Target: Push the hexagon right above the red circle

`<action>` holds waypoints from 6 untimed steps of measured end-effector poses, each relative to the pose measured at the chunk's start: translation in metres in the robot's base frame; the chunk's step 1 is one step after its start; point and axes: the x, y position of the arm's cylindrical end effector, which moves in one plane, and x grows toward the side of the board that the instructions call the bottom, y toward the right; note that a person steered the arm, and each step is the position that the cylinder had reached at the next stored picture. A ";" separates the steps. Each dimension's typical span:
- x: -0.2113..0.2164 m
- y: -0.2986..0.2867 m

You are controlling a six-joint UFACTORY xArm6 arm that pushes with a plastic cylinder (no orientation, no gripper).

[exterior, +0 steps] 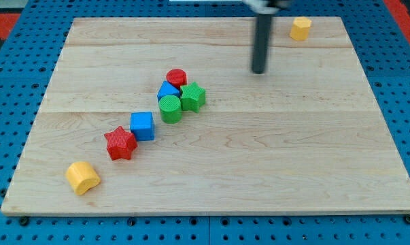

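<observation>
The yellow hexagon [300, 28] lies near the board's top right corner. The red circle [176, 77] sits near the middle, at the top of a tight cluster with a blue block [168, 90], a green circle [170, 108] and a green star [192, 96]. My tip [259, 71] is on the board below and to the left of the hexagon, apart from it, and well to the right of the red circle.
A blue cube [142, 126], a red star [120, 143] and a yellow block [82, 177] trail off toward the bottom left. The wooden board [293, 156] rests on a blue pegboard.
</observation>
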 end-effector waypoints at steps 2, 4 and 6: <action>-0.080 0.110; -0.096 0.066; -0.142 0.058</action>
